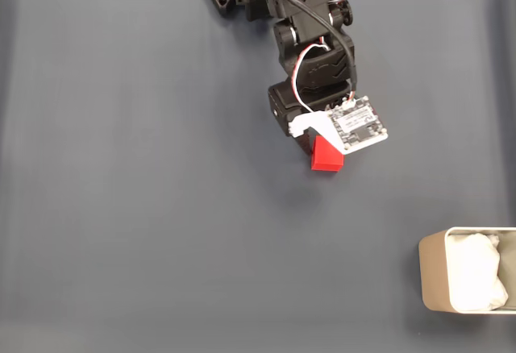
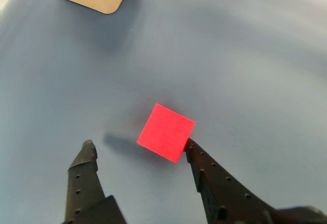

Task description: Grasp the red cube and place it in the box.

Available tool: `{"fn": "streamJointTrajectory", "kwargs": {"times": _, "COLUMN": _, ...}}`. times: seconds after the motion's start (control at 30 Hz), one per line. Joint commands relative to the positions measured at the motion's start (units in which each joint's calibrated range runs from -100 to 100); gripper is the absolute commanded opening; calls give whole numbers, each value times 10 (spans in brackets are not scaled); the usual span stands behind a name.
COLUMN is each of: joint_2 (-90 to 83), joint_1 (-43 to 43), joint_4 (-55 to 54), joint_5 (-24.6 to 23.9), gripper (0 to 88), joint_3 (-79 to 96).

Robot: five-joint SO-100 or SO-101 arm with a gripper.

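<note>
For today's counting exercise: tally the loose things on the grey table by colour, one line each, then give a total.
Red: 1, the red cube
Beige: 1, the box, with white soft material inside
Total: 2

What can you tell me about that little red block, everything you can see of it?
The red cube is small, bright red and plain, with matte, unmarked faces and sharp edges. It sits flat on the dark grey-blue table, turned diagonally in the wrist view. The gripper has its jaws open around it: one fingertip is at the cube's corner, apparently touching, the other stands clear. In the fixed view the arm partly covers the cube. The box lies far off.
</note>
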Motion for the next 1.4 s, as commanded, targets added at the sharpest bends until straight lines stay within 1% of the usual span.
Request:
{"fn": "streamJointTrajectory", "kwargs": {"times": 0.0, "joint_2": -1, "joint_1": -8, "joint_4": -13, "joint_5": -8, "gripper": 386, "joint_3": -34}}
{"fn": "streamJointTrajectory", "kwargs": {"times": 0.7, "joint_2": -5, "joint_1": -16, "joint_4": -21, "joint_5": 4, "gripper": 388, "joint_3": -39}}
{"fn": "streamJointTrajectory", "kwargs": {"times": 1.37, "joint_2": 0, "joint_1": -29, "joint_4": -44, "joint_5": 5, "gripper": 389, "joint_3": -42}}
